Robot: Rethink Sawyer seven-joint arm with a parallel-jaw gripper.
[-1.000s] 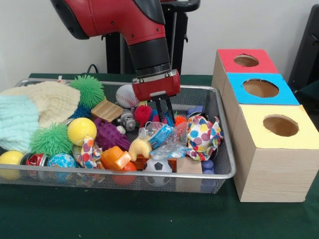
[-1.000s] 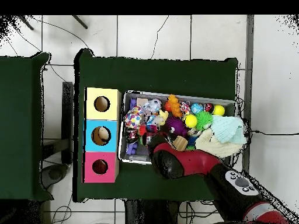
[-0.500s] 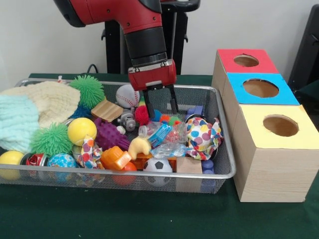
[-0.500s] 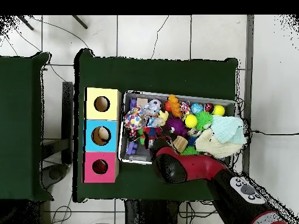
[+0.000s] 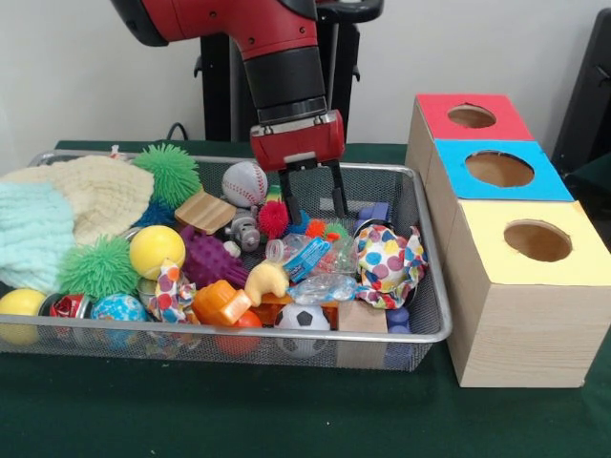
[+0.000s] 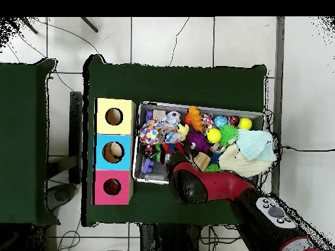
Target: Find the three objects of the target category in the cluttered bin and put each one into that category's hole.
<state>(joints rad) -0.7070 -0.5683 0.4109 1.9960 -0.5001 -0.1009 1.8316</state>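
Observation:
The wire mesh bin (image 5: 431,324) is full of mixed toys. One small tan-yellow plush toy (image 5: 265,282) lies in the front middle of the clutter, and it also shows in the overhead view (image 6: 184,131). Other plush toys are hidden or cannot be told apart. My gripper (image 5: 313,214) hangs open and empty just above the toys at the bin's far middle, behind and to the right of the plush toy. In the overhead view the arm (image 6: 196,186) covers it. The red-topped box's hole (image 5: 472,116) is at the far right, outside the bin (image 6: 112,187).
The blue-topped box (image 5: 498,169) and the yellow-topped box (image 5: 537,240) stand beside the red one. A baseball (image 5: 244,181), green spiky balls (image 5: 172,170), a purple spiky ball (image 5: 207,258), a yellow ball (image 5: 156,250), a polka-dot ball (image 5: 387,260) and knit hats (image 5: 86,196) crowd the bin.
The gripper has risen out of the clutter, its fingers have spread wider, and it has barely moved sideways. It holds nothing.

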